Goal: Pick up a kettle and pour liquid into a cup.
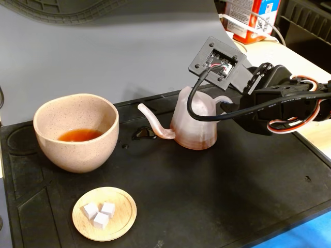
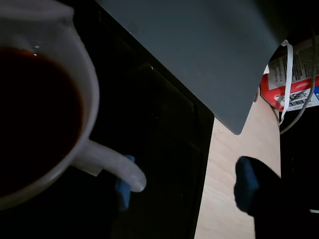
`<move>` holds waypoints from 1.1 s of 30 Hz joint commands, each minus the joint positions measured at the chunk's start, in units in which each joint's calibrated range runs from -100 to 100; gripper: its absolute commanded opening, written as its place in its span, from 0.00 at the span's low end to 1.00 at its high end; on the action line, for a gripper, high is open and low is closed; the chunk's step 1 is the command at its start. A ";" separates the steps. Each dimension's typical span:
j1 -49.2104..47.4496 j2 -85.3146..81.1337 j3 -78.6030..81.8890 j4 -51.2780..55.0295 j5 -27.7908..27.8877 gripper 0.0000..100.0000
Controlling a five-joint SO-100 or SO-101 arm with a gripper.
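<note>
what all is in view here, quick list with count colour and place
kettle: 1, translucent pink, mat centre, upright, spout towards the cup
cup: 1, speckled beige-pink, mat left
liquid: reddish-brown, in the cup; also dark in the kettle in the wrist view
wooden dish: 1, light wood, mat front
white cubes: 3, on the dish
mat: 1, black, under everything
carton: 1, red, white and blue, table top right
arm: 1, black, right
end effector: 1, blue pads, open around the kettle handle

One kettle [image 1: 194, 126], one cup [image 1: 76, 132], one small wooden dish [image 1: 104, 213], three white cubes [image 1: 100, 213], one robot arm [image 1: 279, 103].
</note>
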 commanded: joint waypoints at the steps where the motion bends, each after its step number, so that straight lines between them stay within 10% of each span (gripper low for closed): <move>1: 0.19 -0.56 -2.56 -0.89 0.19 0.26; 33: -1.72 -1.07 1.70 -0.29 -0.23 0.26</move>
